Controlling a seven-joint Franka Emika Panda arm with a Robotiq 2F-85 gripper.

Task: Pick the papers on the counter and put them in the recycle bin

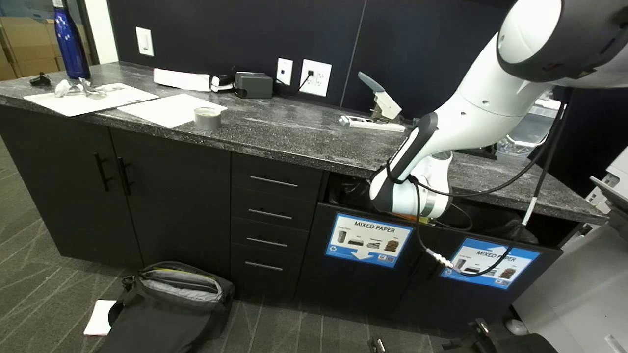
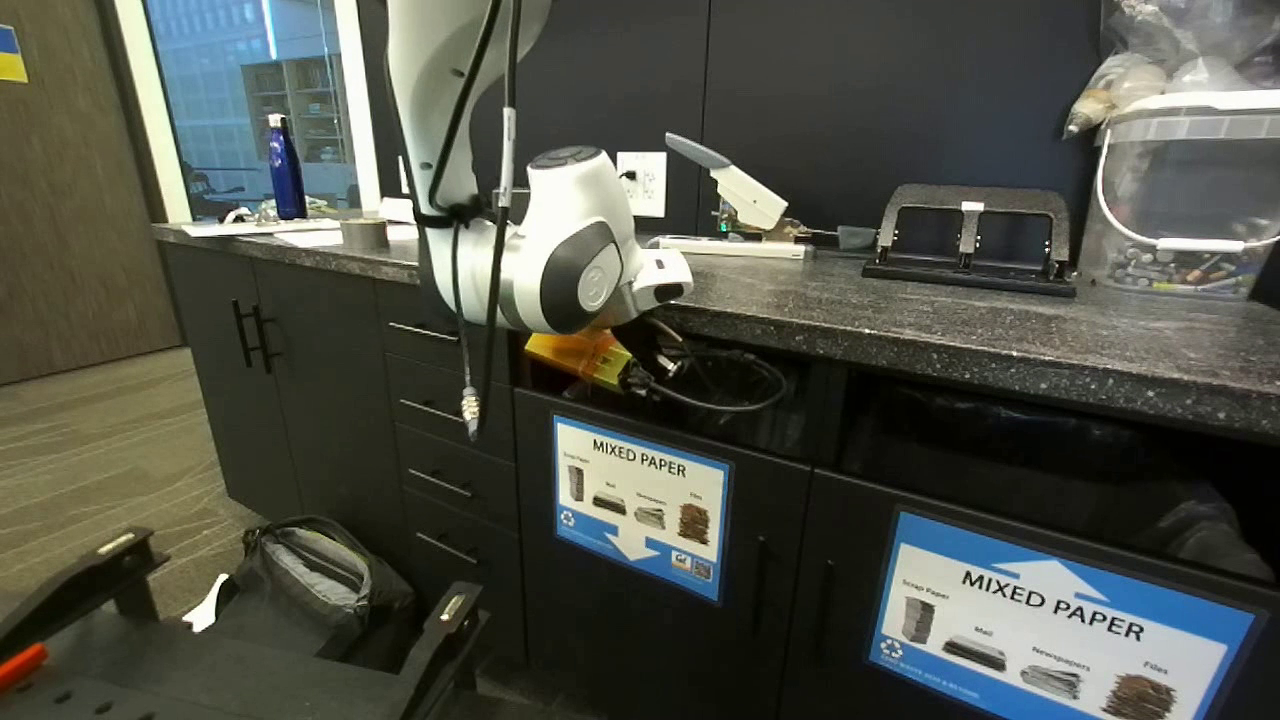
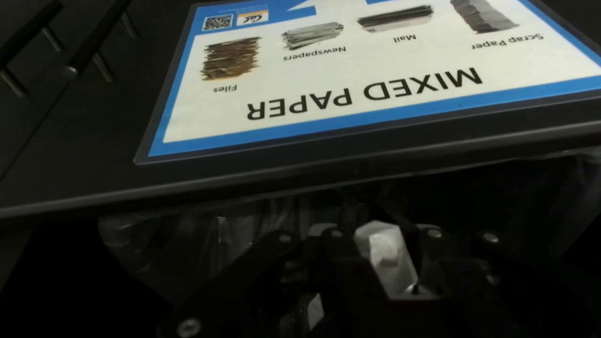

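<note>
Crumpled white paper scraps point(image 1: 73, 88) lie at the far left end of the dark counter point(image 1: 294, 130), on a flat sheet; they show small in an exterior view point(image 2: 262, 212). My gripper point(image 3: 378, 230) points down into the left mixed-paper recycle bin point(image 2: 620, 625), under the counter edge. Its fingers are hidden in both exterior views. In the dark wrist view the fingers are close together, with a white paper scrap point(image 3: 389, 256) between them. The bin's clear liner point(image 3: 220, 239) shows around the fingers. A pale sliver shows through the left finger's linkage; I cannot tell what it is.
The counter overhangs the bin slot. A second mixed-paper bin point(image 2: 1060, 610) is beside it. On the counter are flat sheets point(image 1: 167, 109), a tape roll point(image 1: 207, 120), a stapler point(image 1: 380, 117), a hole punch point(image 2: 970, 240) and a blue bottle point(image 1: 71, 44). A bag point(image 1: 176, 304) is on the floor.
</note>
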